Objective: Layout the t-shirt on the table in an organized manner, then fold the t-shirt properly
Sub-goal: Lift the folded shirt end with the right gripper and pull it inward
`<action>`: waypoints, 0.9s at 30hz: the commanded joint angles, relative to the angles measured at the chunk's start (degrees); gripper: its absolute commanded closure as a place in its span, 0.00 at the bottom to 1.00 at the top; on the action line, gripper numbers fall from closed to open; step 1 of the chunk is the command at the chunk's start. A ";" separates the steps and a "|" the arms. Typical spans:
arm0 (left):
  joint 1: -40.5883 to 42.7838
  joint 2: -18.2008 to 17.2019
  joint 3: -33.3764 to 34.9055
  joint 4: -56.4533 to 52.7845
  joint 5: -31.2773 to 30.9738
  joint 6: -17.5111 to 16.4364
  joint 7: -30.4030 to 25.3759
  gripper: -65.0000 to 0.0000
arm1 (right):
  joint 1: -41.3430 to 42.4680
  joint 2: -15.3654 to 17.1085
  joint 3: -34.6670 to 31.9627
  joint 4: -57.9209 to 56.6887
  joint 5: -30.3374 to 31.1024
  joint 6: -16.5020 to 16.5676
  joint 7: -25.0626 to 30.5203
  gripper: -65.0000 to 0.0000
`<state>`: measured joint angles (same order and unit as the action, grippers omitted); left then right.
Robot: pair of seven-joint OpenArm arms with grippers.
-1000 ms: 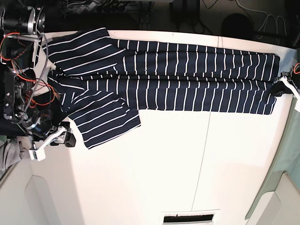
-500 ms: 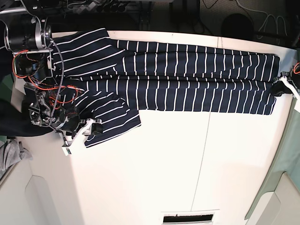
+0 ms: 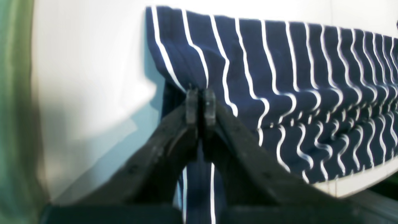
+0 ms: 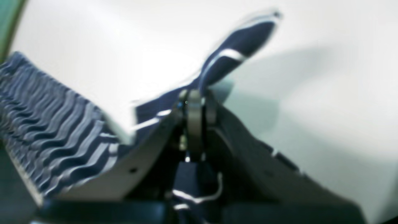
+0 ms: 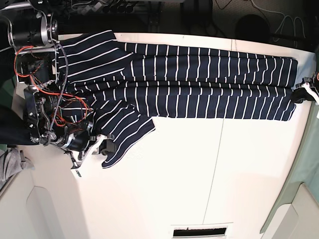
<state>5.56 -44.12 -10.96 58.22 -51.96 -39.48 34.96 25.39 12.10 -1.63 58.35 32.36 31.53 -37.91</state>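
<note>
Apparently my black right gripper (image 4: 202, 102) and left gripper (image 3: 200, 93) pinch the navy, white-striped t-shirt (image 5: 199, 99) to anchor opposite ends.

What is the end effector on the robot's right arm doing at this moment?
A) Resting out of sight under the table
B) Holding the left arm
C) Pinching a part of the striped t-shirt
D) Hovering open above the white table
C: the right end effector is closed on the striped t-shirt, whose cloth bunches up and sticks out beyond the tips.
</note>
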 commanded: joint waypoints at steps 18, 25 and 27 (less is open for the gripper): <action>-0.59 -6.64 -0.63 0.76 -9.53 -0.52 8.02 1.00 | -35.87 9.53 2.58 49.11 7.26 0.66 -5.62 1.00; -0.44 -7.87 -0.66 0.76 -14.78 -0.52 13.09 1.00 | -43.65 9.75 2.84 49.22 3.76 0.63 1.38 1.00; -0.44 -8.20 -0.66 0.76 -16.61 -0.52 14.67 1.00 | -44.26 9.62 2.84 48.24 2.01 0.61 2.27 1.00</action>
<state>5.74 -50.37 -10.96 58.35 -67.40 -39.51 50.26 -19.22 21.26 0.84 105.71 33.43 31.94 -37.28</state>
